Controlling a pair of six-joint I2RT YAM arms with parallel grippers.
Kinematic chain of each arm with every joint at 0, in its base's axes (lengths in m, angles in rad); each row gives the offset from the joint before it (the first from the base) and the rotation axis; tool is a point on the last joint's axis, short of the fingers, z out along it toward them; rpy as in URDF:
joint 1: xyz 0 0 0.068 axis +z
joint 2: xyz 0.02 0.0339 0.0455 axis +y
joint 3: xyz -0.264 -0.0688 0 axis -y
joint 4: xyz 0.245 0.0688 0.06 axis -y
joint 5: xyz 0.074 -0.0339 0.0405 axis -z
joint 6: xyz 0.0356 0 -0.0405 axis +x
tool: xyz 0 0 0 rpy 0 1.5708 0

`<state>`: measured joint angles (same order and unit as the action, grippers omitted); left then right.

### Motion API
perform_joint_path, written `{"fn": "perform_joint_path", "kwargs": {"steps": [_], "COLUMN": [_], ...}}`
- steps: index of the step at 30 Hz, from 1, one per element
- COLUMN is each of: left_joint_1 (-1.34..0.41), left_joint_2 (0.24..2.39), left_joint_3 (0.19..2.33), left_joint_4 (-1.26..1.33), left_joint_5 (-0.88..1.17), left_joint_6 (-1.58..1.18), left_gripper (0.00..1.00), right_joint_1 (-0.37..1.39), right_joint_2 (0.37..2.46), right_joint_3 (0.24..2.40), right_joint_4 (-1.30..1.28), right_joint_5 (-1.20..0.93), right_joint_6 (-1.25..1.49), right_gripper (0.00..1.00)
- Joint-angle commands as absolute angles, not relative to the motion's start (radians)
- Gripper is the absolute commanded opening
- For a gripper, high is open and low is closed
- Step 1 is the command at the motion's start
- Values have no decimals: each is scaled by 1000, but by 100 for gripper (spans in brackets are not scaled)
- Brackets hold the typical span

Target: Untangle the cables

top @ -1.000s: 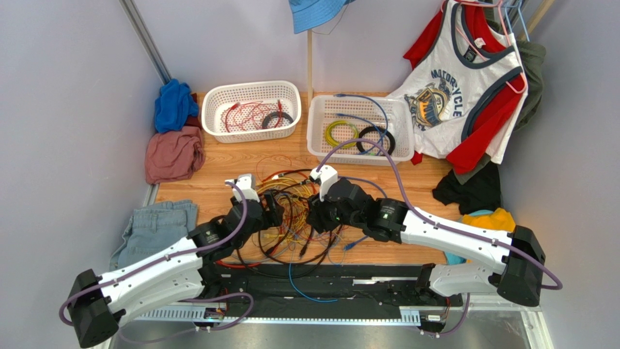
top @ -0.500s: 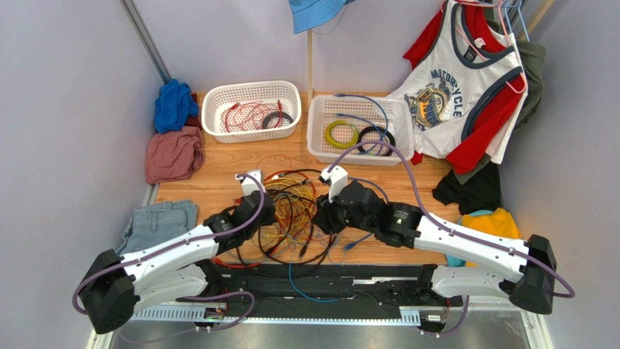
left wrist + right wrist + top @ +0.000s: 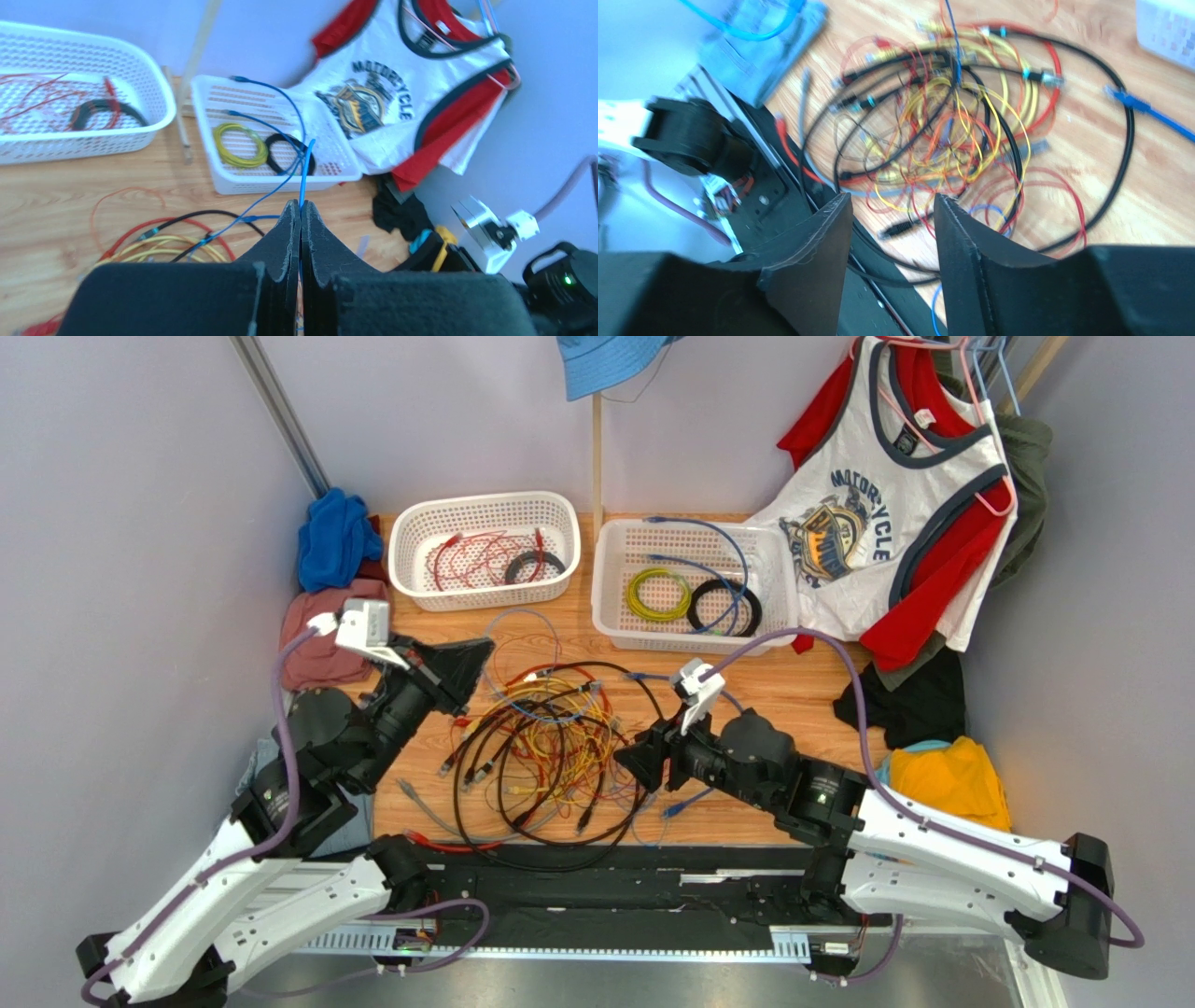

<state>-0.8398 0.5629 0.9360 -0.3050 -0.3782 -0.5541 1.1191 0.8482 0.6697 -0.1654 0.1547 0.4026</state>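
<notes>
The cables [image 3: 554,749] lie in a loose tangle of black, red, orange and yellow loops on the wooden table, also seen in the right wrist view [image 3: 955,126]. My left gripper [image 3: 460,665] is lifted at the tangle's upper left. It [image 3: 300,207] is shut on a thin blue cable [image 3: 303,175] that comes out of the pressed-together jaw tips and loops back down into the tangle. My right gripper [image 3: 648,756] hovers at the tangle's right edge. In its own view the right gripper [image 3: 892,203] is open, with nothing between the fingers.
Two white baskets stand at the back. The left basket [image 3: 484,500] holds red cords and a black coil. The right basket [image 3: 603,602] holds yellow-green and black coils and a blue cord. Clothes lie at the left [image 3: 334,630] and right [image 3: 912,707], and a shirt [image 3: 898,504] hangs at the back right.
The left gripper has closed on the blue cable and swung up and left out of the tangle. The right gripper has drawn back to the right and opened wider.
</notes>
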Motion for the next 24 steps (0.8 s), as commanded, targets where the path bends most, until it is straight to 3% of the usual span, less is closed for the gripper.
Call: {"fn": "perform_joint_path", "kwargs": {"steps": [1,10,24], "left_joint_1": [-838,-838,-842], "left_joint_2": [708,827,836], "left_joint_3": [1061,1276,1299], "left_joint_4": [-331,-360,-400], "left_joint_5": [-83,83,255], "left_joint_6": [-453,-361,-357], "left_gripper": [0,0,0], "right_joint_1": [1124,1121,1117], "right_joint_2": [789,844,1060], "right_joint_3": [656,721,808], "right_joint_4": [77,87,382], "right_joint_5": [143,329,436], "right_joint_6": [382,236,141], "right_gripper": [54,66,66]}}
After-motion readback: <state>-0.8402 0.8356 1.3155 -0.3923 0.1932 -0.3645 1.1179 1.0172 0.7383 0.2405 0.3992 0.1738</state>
